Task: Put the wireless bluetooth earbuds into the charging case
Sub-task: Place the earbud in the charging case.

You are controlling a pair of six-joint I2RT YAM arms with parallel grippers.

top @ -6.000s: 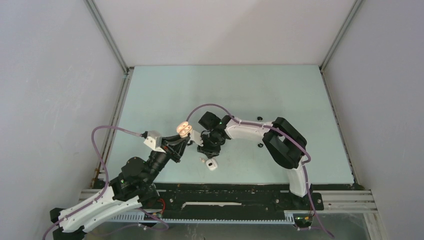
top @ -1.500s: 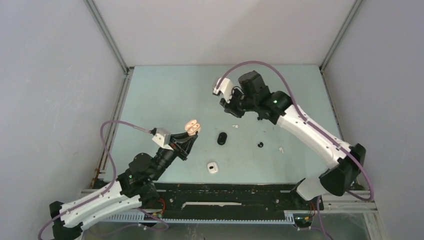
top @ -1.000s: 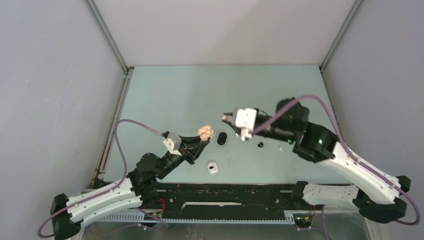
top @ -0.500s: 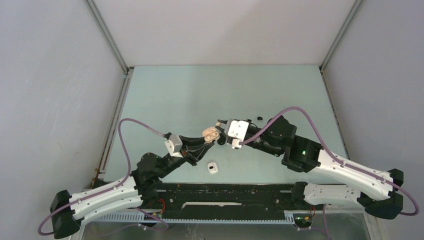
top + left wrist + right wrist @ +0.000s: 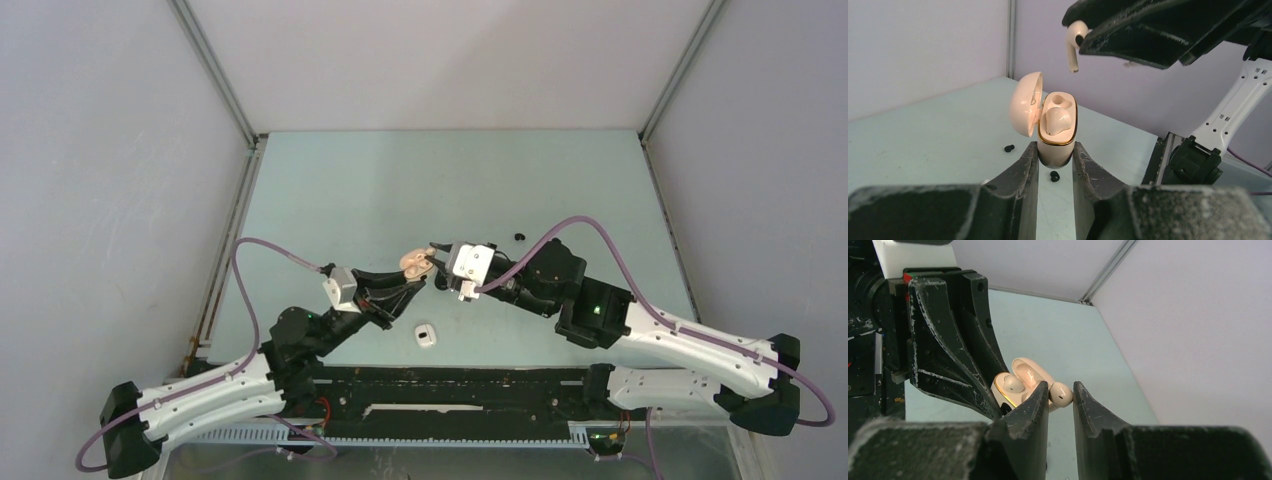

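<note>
Top camera first: the left gripper is clamped on the open cream charging case around the middle of the pale green worktop. The right gripper is pretty much nose to nose with it from the right. A small white case lies on the worktop just nearer the arm bases, and a tiny black earbud sits off to the right, farther back. Left wrist cam: the charging case stands upright, squeezed between the two fingers, with its lid flipped open to the left. A second earbud is already seated in the nearer pocket. Up above, the right gripper's fingers pinch a white earbud, stem pointing down, over the case and clear of it. Right wrist cam: both fingers are pressed onto the white earbud's bulb, right beside the open case's gold rim. Honestly can't tell from here whether they touch.
</note>
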